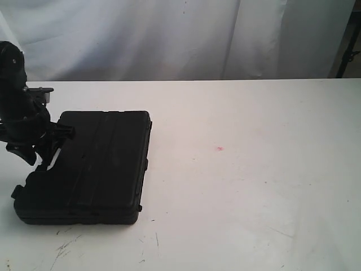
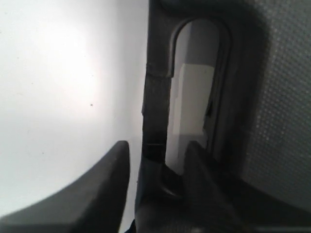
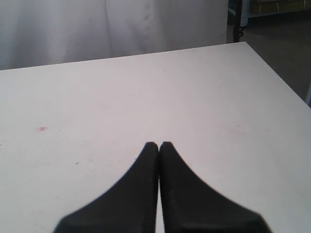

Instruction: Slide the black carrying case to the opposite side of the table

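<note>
Straddling the handle of the case [image 1: 101,161], the left claw [image 2: 158,148] stands apart, the right claw [image 3: 159,145] pressed together.

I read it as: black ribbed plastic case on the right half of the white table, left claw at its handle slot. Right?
Not quite: the exterior view shows the black ribbed plastic case on the left half of the white table, left claw at its handle slot.

A white curtain [image 1: 169,34] hangs in soft vertical folds behind the far edge of the table [image 1: 254,169] and fills the backdrop. A black stand [image 1: 345,45] is partly visible at the right end. Dark floor [image 3: 277,53] lies beyond the corner, near a blue-framed fixture [image 3: 245,12]. Lighting is bright and even.
</note>
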{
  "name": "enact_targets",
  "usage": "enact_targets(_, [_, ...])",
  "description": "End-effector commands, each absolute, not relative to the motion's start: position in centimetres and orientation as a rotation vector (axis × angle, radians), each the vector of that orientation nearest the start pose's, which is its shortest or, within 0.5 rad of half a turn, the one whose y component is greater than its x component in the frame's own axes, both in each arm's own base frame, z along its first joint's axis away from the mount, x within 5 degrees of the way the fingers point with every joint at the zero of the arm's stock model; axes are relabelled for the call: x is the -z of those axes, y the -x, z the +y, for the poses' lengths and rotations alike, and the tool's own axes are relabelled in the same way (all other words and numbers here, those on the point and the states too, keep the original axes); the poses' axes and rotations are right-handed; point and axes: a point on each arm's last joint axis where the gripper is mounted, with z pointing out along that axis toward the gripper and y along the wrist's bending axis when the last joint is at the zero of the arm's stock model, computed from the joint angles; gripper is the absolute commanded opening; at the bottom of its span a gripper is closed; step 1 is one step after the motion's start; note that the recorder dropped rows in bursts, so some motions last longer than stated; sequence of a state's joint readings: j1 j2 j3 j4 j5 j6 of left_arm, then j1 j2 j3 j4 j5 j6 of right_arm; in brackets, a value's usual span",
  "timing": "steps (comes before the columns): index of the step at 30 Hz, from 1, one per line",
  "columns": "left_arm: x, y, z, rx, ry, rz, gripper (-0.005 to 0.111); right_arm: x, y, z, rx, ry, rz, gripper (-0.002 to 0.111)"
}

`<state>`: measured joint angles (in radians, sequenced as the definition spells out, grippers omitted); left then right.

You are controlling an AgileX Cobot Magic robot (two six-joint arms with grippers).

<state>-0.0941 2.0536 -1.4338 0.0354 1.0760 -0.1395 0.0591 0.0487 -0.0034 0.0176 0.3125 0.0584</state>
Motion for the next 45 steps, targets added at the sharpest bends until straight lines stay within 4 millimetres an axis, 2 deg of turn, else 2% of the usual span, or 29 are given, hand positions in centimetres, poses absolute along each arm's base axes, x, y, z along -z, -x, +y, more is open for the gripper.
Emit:
enact_targets(1, [-16.2,-38.5,-3.4,-0.036,0.083,3.181,0.056,-18.3,-5.7,0.4,-0.097,-0.018,1.838,0.000])
enact_targets(9, [-16.5,-38.4,-3.4,-0.032,0.085,3.180,0.057,-18.3,-5.7,0.4,-0.097,-0.018,1.838,0.000])
enact_targets(12, [-17.6,-38.4,-3.4,-0.024,0.085,3.142,0.053,-18.3,-5.7,0.4,-0.097,-0.018,1.838,0.000])
enact_targets(17, [-21.3,-38.1,-3.4,0.002,0.081,3.005,0.032,-18.3,-5.7,0.4,-0.097,-0.018,1.838,0.000])
enact_targets(21, [-25.0,-37.2,-3.3,0.023,0.079,2.886,0.002,-18.3,-5.7,0.4,-0.097,-0.018,1.838,0.000])
enact_targets(24, [-27.7,-35.9,-3.4,0.075,0.052,2.781,0.000,-18.3,-5.7,0.4,-0.097,-0.018,1.838,0.000])
enact_targets(27, [-30.1,-33.5,-3.8,0.176,0.024,2.625,0.000,-18.3,-5.7,0.4,-0.097,-0.018,1.838,0.000])
enact_targets(32, [-32.9,-27.9,-4.2,0.296,-0.097,2.325,0.000,-18.3,-5.7,0.4,-0.097,-0.018,1.838,0.000])
enact_targets(35, [-33.7,-24.5,-4.0,0.291,-0.157,2.219,0.000,-18.3,-5.7,0.4,-0.097,-0.018,1.838,0.000])
enact_targets(40, [-34.8,-19.7,-3.5,0.283,-0.154,2.104,0.000,-18.3,-5.7,0.4,-0.097,-0.018,1.838,0.000])
enact_targets(45, [-36.9,-16.7,-3.2,0.277,-0.162,1.984,0.000,-18.3,-5.7,0.4,-0.097,-0.018,1.838,0.000])
